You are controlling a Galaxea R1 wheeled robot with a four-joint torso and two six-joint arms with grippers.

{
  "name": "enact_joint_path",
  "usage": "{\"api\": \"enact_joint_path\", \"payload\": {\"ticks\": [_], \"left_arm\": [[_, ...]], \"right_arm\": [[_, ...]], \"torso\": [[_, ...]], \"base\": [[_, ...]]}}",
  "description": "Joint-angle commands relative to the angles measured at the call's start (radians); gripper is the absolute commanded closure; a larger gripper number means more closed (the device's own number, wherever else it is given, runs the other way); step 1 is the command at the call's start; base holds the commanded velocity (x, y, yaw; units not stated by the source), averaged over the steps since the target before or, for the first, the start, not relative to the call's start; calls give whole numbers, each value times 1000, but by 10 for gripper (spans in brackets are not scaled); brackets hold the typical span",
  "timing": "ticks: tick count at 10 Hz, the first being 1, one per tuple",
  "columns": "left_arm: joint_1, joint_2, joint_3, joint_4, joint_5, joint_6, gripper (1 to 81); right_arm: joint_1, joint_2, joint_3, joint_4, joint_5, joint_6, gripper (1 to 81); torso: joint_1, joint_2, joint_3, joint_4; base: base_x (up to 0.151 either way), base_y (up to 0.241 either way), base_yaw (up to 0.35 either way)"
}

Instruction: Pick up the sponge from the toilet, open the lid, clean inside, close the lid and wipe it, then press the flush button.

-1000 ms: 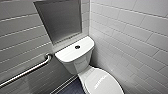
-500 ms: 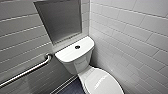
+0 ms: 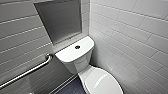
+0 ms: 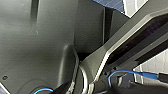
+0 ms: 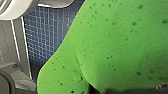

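Observation:
The white toilet (image 3: 82, 62) stands in the corner in the head view, with its oval lid (image 3: 103, 81) down over the bowl. The small dark flush button (image 3: 77, 47) sits in the middle of the flat cistern top. The bright green sponge (image 5: 112, 50) looms very close in the right wrist view, dotted with dark wet specks, and my right gripper is shut on it above the blue tiled floor (image 5: 45, 32). A white curve of the toilet (image 5: 15, 8) shows beside the sponge. My left gripper is open and holds nothing that I can see.
A metal grab bar (image 3: 27, 71) runs along the tiled wall left of the cistern. A recessed grey niche (image 3: 60, 20) sits above the cistern. White tiled wall (image 3: 130, 37) closes in on the toilet's right side. Dark blue floor (image 3: 72, 87) lies left of the bowl.

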Motion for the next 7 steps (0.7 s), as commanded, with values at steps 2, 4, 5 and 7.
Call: {"api": "enact_joint_path", "payload": {"ticks": [2,4,5,7], "left_arm": [[-4,-9,22,14,79,9,10],[-6,4,5,14,82,9,10],[-4,20,-21,12,84,9,10],[0,57,-71,12,85,7,10]], "right_arm": [[-82,122,-131,-34,2,-36,811],[-120,171,-177,-63,2,-36,811],[-133,192,-198,-72,2,-36,811],[-154,254,-261,-107,2,-36,811]], "torso": [[-82,127,121,0],[-126,195,190,0],[-149,230,227,0],[-198,303,303,0]], "base": [[0,0,0],[0,0,0],[0,0,0],[0,0,0]]}}
